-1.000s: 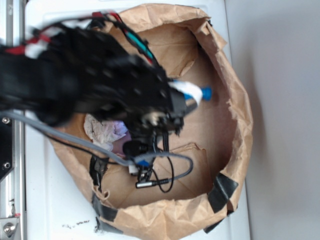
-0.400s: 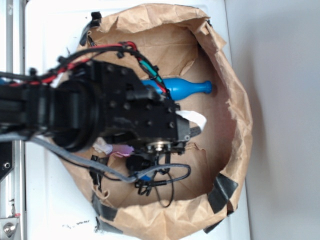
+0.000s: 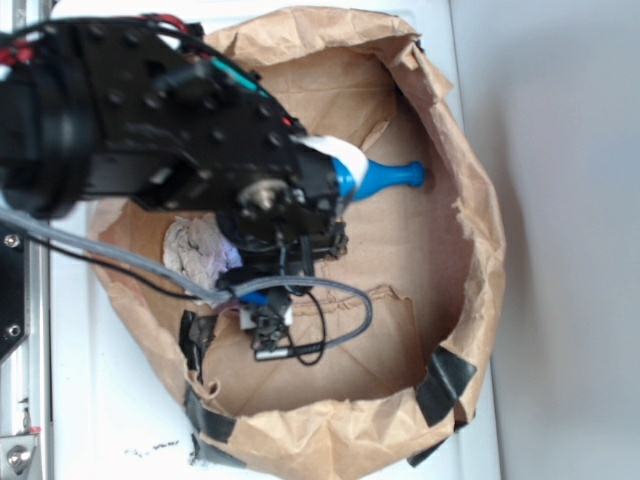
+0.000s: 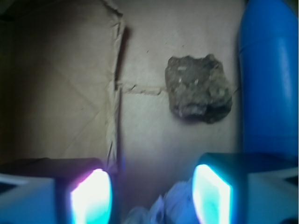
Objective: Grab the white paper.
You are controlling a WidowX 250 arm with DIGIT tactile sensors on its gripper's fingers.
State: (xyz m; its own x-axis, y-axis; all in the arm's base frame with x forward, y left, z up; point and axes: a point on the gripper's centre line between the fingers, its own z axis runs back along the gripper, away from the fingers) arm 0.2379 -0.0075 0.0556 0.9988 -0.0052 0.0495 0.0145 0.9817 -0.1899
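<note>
The white paper (image 3: pixel 193 250) is a crumpled off-white wad on the floor of the bag, left of centre, partly under my arm. In the wrist view a blurred bit of the white paper (image 4: pixel 163 209) shows at the bottom edge, between the fingers and closer to the right one. My gripper (image 4: pixel 152 196) is open, with its lit fingertips wide apart and nothing clamped. In the exterior view the gripper (image 3: pixel 333 197) hangs beside the body of the blue bottle (image 3: pixel 385 178), to the right of the paper.
The tan paper bag (image 3: pixel 470 230) with black tape rings everything with raised, rolled walls. A dark brown chunk (image 4: pixel 198 88) lies ahead of the fingers, and the blue bottle (image 4: pixel 268 79) stands close on the right. A cardboard-coloured flap seam (image 4: pixel 117 88) crosses the bag floor. Cables (image 3: pixel 330 320) dangle below the wrist.
The arm has swung toward the top of the exterior view and now covers the bottle's body. More of the white paper is uncovered than 0.4 s ago.
</note>
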